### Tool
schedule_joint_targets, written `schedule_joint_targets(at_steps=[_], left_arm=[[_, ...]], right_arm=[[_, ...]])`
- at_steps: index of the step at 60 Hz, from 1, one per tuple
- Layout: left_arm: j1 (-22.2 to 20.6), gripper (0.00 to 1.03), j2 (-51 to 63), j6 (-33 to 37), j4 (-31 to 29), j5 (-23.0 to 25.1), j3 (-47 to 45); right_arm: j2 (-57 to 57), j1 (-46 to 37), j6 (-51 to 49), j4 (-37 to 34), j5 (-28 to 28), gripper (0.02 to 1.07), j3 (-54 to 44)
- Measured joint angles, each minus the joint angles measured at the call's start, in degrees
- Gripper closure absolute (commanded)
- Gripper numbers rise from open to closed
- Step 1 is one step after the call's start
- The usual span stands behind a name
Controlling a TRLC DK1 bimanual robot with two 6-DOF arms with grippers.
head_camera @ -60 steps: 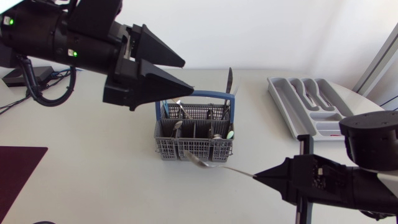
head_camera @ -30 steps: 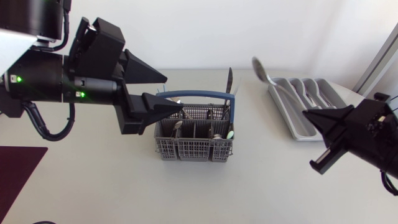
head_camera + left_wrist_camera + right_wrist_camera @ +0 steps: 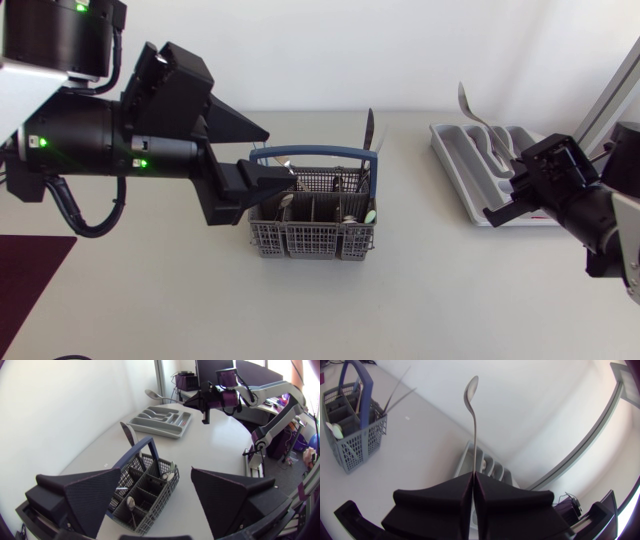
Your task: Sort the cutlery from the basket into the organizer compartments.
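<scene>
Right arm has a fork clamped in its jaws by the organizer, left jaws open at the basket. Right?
No: it is a spoon, not a fork; the right wrist view shows its oval bowl above the shut jaws. The rest stands: the right gripper holds it by the organizer, and the left gripper is open at the basket.

1. A pale grey table (image 3: 150, 300) with a rounded edge is seen under soft, even light.
2. A plain white wall (image 3: 400, 50) is set right behind the table's far edge.
3. A dark red mat (image 3: 25, 280) is laid at the table's left side.
</scene>
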Motion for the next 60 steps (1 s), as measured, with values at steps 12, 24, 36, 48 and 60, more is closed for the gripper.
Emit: schedule_joint_targets(at_steps=[12, 24, 36, 48, 60], left_arm=[[-1.27, 0.07, -0.20, -0.15, -0.04, -2.25, -1.46], [-1.81, 0.07, -0.26, -0.13, 0.00, -3.74, -2.49], [-1.84, 0.07, -0.31, -0.15, -0.07, -3.98, -3.82], [-1.16, 0.07, -0.70, -0.13, -0.07, -3.98, -4.07], [-0.98, 0.07, -1.27, -0.13, -0.04, -4.02, -5.29]], right_arm=[[14.93, -0.90, 0.04, 4.55, 6.93, 1.01, 4.42], [28.39, -0.96, 0.00, 6.99, 13.20, 1.01, 12.52], [40.37, -2.86, -0.22, 8.04, 16.65, 1.01, 21.94], [49.94, -5.86, -0.85, 8.46, 18.53, 1.01, 30.91], [58.27, -8.02, -1.53, 8.09, 18.97, 1.01, 39.36]])
